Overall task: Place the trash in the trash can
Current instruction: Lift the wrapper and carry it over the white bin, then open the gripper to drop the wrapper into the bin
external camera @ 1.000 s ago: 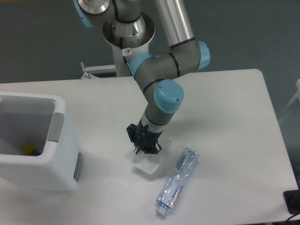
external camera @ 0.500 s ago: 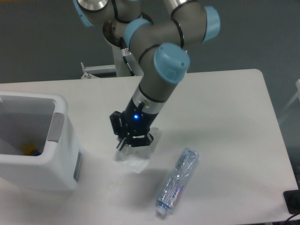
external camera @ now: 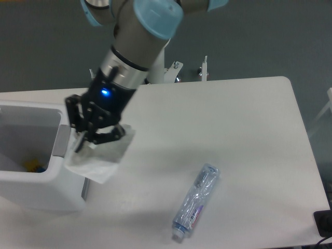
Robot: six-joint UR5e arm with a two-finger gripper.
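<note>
The gripper (external camera: 93,136) clamps the white paper (external camera: 99,157) beside the trash can (external camera: 66,193) rim; release should wait until the sheet hangs fully over the opening.

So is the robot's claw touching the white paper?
Touching. The camera view shows the gripper pinching the paper, which hangs from its fingers beside the trash can.

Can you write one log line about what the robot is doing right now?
gripper: shut on crumpled white paper sheet | position: beside boxy white plastic bin rim | crushed clear plastic bottle: on table
</note>
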